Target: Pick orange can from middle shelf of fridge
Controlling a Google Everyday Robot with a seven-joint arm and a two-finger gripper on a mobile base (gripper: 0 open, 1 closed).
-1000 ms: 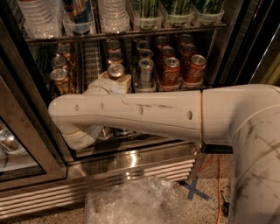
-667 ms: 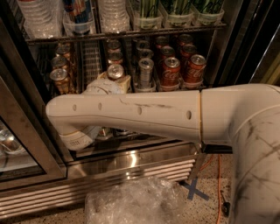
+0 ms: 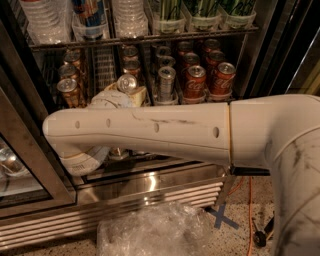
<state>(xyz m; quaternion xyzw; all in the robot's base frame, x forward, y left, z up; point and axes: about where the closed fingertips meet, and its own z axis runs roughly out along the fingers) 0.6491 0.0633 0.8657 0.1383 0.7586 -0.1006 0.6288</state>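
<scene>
I have the arm [image 3: 150, 131] lying across the view, forearm running left from the elbow, with the wrist bent up into the open fridge [image 3: 150, 186]. The gripper [image 3: 123, 95] is inside at the middle shelf [image 3: 170, 101], left of centre. Its cream fingers [image 3: 140, 95] sit on either side of the orange can [image 3: 126, 83] and look clamped on it. I only see the can's silver lid and pull tab above the gripper; the fingers and wrist hide its body. The can is at the front of its lane, with two more brownish cans [image 3: 131, 60] lined up behind it.

- More orange cans [image 3: 67, 89] stand in the far-left lane, apart from the gripper.
- A silver-grey can [image 3: 166, 80] is in the lane just right of the gripper.
- Red Coca-Cola cans [image 3: 195, 82] fill the lanes further right, front ones at the shelf edge.
- The upper shelf holds clear water bottles [image 3: 131, 17] and cups with green contents [image 3: 205, 12].
- The left glass door [image 3: 30, 165] is shut.
- The louvred steel grille [image 3: 75, 227] runs along the base.
- On the floor, crumpled clear plastic wrap [image 3: 155, 234] lies in front of the grille, with a blue tape cross [image 3: 222, 218] to its right and an orange cable [image 3: 248, 200] beyond that.
</scene>
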